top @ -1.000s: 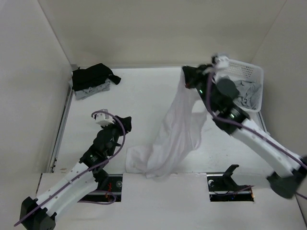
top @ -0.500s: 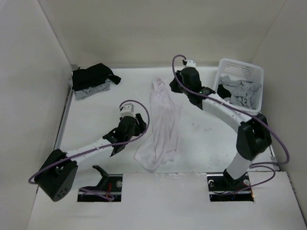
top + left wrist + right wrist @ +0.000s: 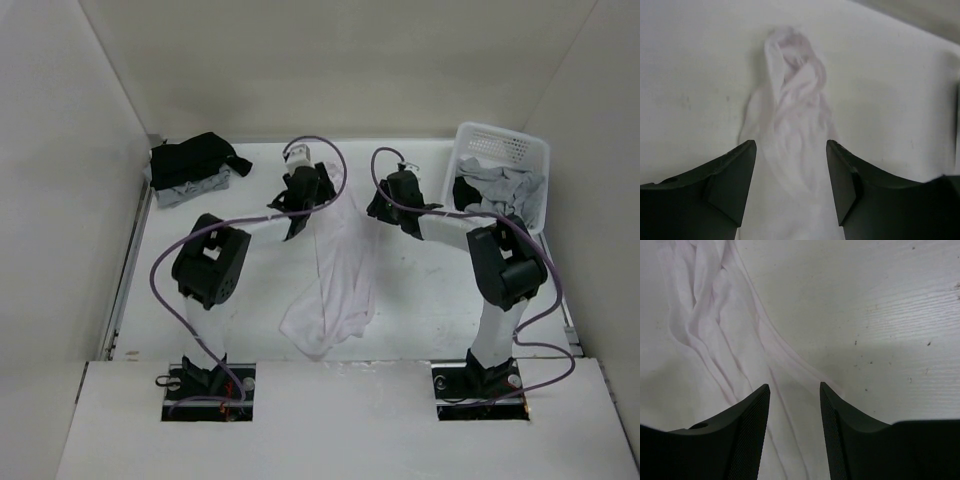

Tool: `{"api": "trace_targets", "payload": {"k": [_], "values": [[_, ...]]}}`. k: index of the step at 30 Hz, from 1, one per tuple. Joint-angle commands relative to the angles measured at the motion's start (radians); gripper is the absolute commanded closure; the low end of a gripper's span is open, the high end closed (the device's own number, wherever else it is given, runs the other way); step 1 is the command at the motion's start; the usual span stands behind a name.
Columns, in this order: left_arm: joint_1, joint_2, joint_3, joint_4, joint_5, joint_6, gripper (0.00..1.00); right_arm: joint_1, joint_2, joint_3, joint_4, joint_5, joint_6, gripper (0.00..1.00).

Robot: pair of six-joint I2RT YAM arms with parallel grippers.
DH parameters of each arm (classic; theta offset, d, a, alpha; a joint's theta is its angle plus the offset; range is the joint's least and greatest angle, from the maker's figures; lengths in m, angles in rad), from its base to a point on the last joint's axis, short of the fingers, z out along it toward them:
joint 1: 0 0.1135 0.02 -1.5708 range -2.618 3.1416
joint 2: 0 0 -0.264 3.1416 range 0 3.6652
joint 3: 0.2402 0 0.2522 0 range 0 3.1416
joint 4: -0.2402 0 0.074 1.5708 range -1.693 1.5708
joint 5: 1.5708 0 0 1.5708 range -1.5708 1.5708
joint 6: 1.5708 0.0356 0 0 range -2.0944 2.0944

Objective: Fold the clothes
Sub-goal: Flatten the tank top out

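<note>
Both pincers are spread, nothing pinched. The left pincer (image 3: 790, 147) hangs over the bunched narrow end of the white tank top (image 3: 335, 265), and the right pincer (image 3: 792, 390) is over its edge. The top lies mid-tabletop (image 3: 220, 290), long axis running far to near, wide end nearest the arm bases. The white basket (image 3: 500, 134) far right holds grey clothes (image 3: 505, 190); a black-and-grey pile (image 3: 190, 165) sits far left.
</note>
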Motion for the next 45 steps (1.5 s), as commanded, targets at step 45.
{"api": "trace_targets", "payload": {"k": [45], "values": [[0.128, 0.560, 0.828, -0.212, 0.101, 0.269, 0.74, 0.020, -0.086, -0.097, 0.225, -0.102, 0.074, 0.49]]}}
